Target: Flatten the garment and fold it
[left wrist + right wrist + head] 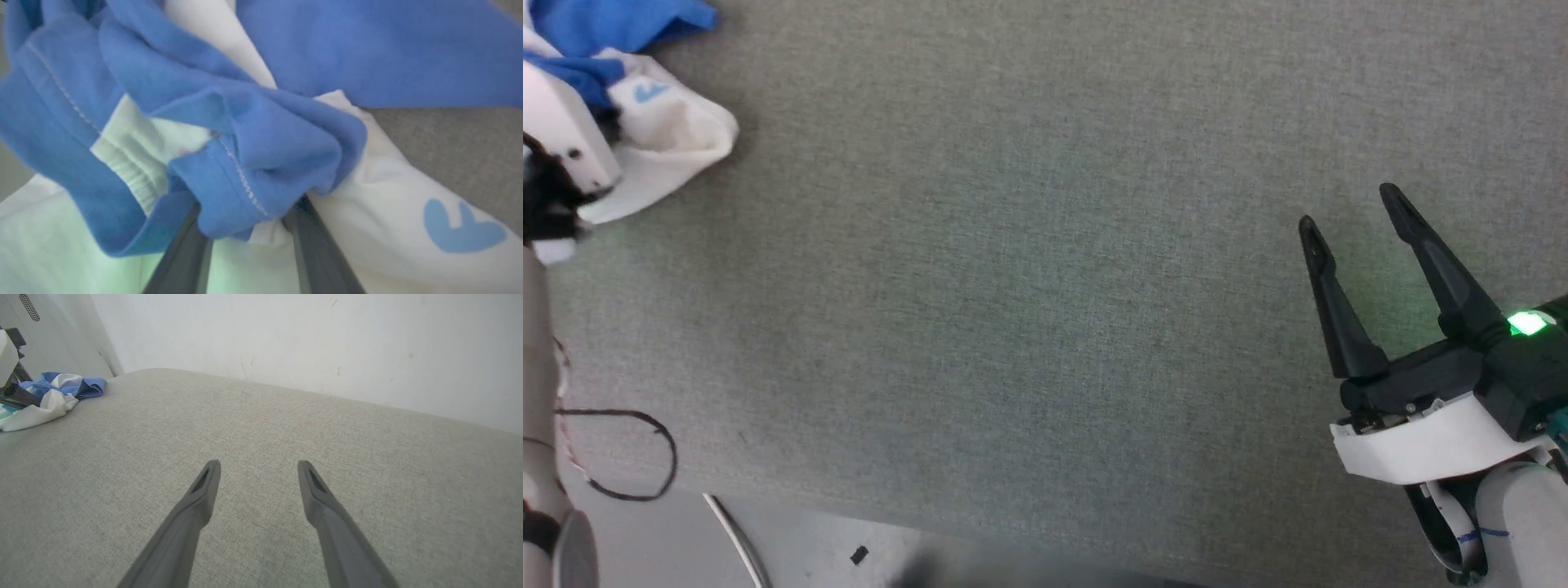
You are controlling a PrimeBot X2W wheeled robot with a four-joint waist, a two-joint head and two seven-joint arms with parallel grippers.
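The garment [670, 131] lies crumpled at the far left of the grey padded surface, white with blue sleeves and a small blue mark. My left gripper [245, 220] is pushed into it. Its two dark fingers [184, 253] stand apart on either side of a bunched blue fold, their tips buried in cloth. In the right wrist view the garment [49, 396] is a small heap far off to the left. My right gripper [1347, 208] hovers open over bare surface at the right, nothing between its fingers [204, 490].
The grey surface [1029, 269] stretches wide between the two arms. A black cable loop [629, 457] and a pale ledge [792, 547] lie at the near left edge. A white wall [310, 343] rises behind the surface's far edge.
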